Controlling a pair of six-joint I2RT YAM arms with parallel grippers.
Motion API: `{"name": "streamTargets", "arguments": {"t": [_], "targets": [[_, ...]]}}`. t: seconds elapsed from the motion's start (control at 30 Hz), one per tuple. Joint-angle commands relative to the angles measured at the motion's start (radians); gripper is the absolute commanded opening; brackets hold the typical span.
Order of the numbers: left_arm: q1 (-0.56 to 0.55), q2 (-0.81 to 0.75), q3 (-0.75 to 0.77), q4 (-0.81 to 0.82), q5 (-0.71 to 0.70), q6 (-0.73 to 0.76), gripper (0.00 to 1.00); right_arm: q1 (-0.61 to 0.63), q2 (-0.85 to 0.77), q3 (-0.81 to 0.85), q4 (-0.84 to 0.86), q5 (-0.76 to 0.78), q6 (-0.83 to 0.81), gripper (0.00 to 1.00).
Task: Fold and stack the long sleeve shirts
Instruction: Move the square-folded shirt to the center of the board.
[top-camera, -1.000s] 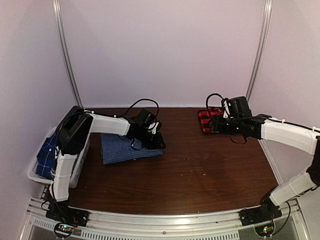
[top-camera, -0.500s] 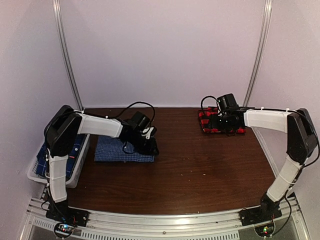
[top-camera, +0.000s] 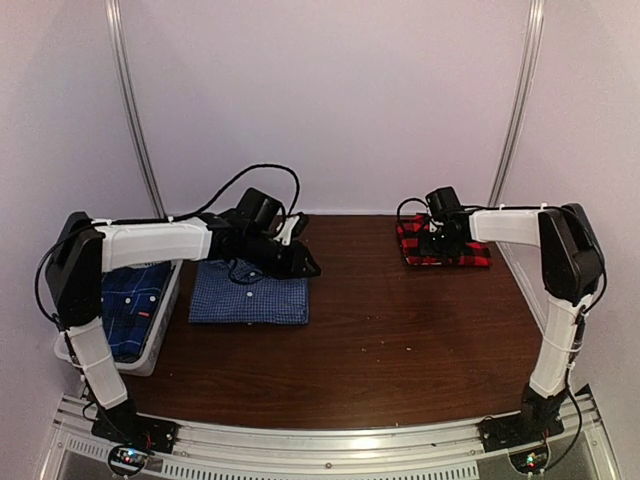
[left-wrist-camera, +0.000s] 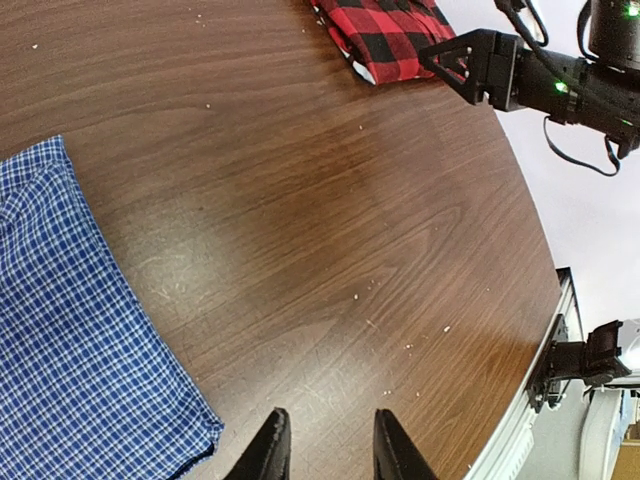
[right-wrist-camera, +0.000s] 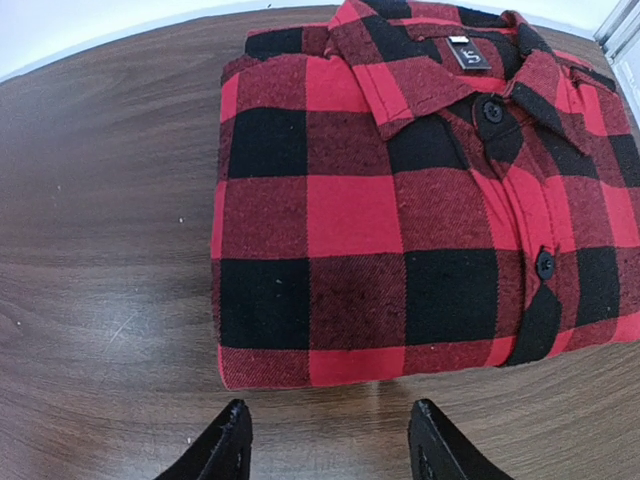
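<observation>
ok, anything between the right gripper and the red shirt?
Nothing visible. In the right wrist view, only bare table lies between the open right gripper and the near edge of the folded red shirt. The blue shirt sits far off on the left.

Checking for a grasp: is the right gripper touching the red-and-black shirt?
Apart. Right wrist view shows bare table between the right gripper and the red-and-black shirt.

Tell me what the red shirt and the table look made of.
Red shirt: thick woven cloth, likely flannel; a fuzzy, matte twill shows in the checks. Table: wood or wood-look laminate, smooth and slightly glossy; grain lines and soft glare.
</observation>
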Motion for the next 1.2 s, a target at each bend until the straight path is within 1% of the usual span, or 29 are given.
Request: {"name": "streamTargets", "arguments": {"t": [0.0, 0.13, 0.27, 0.57, 0.77, 1.0, 1.07, 1.17], "targets": [[-0.005, -0.063, -0.088, 0.037, -0.01, -0.036, 0.29, 0.009, 0.053, 0.048, -0.03, -0.011, -0.013, 0.54], [-0.005, -0.125, -0.166, 0.069, -0.016, -0.06, 0.29, 0.019, 0.088, 0.07, -0.041, -0.009, -0.008, 0.52], [-0.004, -0.159, -0.203, 0.072, -0.025, -0.062, 0.29, 0.038, 0.107, 0.079, -0.033, -0.002, 0.0, 0.51], [-0.005, -0.179, -0.241, 0.084, -0.024, -0.064, 0.29, 0.086, 0.178, 0.146, -0.066, 0.084, 0.009, 0.48], [-0.004, -0.184, -0.253, 0.09, -0.015, -0.06, 0.29, 0.089, 0.247, 0.203, -0.127, 0.167, 0.024, 0.41], [-0.004, -0.197, -0.272, 0.093, -0.017, -0.055, 0.29, 0.091, 0.258, 0.21, -0.149, 0.186, 0.032, 0.25], [-0.004, -0.203, -0.277, 0.095, -0.019, -0.053, 0.29, 0.097, 0.254, 0.21, -0.158, 0.183, 0.031, 0.18], [-0.003, -0.215, -0.286, 0.093, -0.022, -0.046, 0.29, 0.115, 0.237, 0.202, -0.187, 0.16, 0.025, 0.04]]}}
